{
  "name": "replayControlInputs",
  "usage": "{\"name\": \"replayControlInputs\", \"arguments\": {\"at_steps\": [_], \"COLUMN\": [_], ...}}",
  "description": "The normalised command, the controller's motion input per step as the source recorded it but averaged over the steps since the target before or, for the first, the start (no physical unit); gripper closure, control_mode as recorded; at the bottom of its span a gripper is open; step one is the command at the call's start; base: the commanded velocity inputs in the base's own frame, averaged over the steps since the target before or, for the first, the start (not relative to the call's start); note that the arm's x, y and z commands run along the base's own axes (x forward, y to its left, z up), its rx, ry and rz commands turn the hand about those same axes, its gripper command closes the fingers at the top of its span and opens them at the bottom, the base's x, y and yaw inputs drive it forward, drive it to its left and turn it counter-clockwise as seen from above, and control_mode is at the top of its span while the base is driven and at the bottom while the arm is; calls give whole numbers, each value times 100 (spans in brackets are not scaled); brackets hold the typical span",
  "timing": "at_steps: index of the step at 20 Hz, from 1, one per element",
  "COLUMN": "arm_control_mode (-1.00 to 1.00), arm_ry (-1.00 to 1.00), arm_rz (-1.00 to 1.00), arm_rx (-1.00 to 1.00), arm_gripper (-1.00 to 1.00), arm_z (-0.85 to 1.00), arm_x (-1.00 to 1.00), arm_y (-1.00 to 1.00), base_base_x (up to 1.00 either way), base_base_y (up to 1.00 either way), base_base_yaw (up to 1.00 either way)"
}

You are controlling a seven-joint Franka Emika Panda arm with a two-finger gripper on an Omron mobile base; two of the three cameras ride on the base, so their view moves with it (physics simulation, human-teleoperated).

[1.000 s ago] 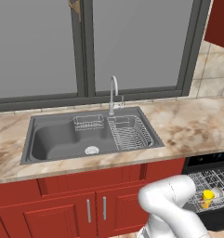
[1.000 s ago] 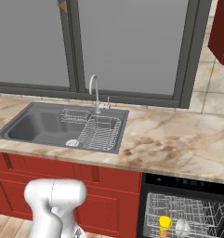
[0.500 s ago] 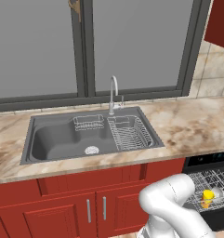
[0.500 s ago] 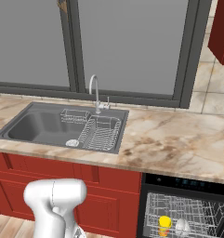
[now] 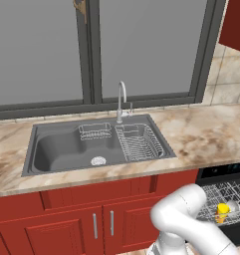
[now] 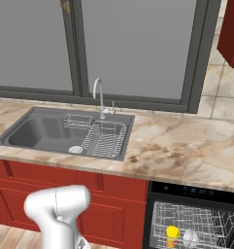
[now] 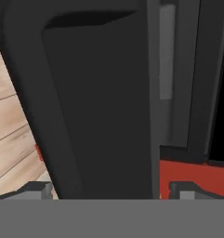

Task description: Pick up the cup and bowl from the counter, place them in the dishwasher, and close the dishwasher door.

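Counter (image 6: 186,146): beige-and-brown marbled stone runs the full width under a dark-framed window (image 6: 133,48); its right half is bare, with flat room from the sink edge to the tiled wall.
Sink (image 5: 61,149): grey steel basin set into the counter's left part, a wire rack (image 5: 141,142) in its right side, a small wire basket (image 5: 95,131) at the back, and a curved tap (image 5: 121,99) behind.
Cabinets (image 5: 71,224): red panelled doors below the counter, with two slim upright handles close together.
Dishwasher (image 6: 193,226): black unit under the right end of the counter, its front open so the grey-white wire rack shows; a yellow cup (image 6: 172,235) stands upright in the rack, with a pale bowl (image 6: 190,237) just beside it on the right.
Dishwasher door (image 7: 99,107): in the hand view a flat black panel sits very near the camera, its long edge running top to bottom; wooden floor shows to one side, red cabinet to the other.
Gripper (image 7: 108,188): fingers spread wide apart, one tip either side of the panel's edge, gripping nothing.
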Motion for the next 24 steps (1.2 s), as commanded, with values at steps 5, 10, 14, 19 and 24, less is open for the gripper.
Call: {"name": "replayControlInputs", "arguments": {"at_steps": [5, 10, 14, 19, 24], "arm_control_mode": [-100, -100, -100, -100, -100], "arm_ry": [-15, -17, -25, -26, -16], "arm_rz": [0, 0, 0, 6, 12], "arm_rx": [-10, -14, -8, 0, -1], "arm_gripper": [-100, -100, -100, -100, -100], "arm_z": [-99, -100, -100, -100, -100], "arm_x": [31, 63, 46, 46, 54], "arm_y": [-6, 0, 0, 16, 70], "base_base_x": [0, 0, 0, 0, 0], "base_base_y": [0, 0, 0, 0, 0], "base_base_yaw": [0, 0, 0, 0, 0]}}
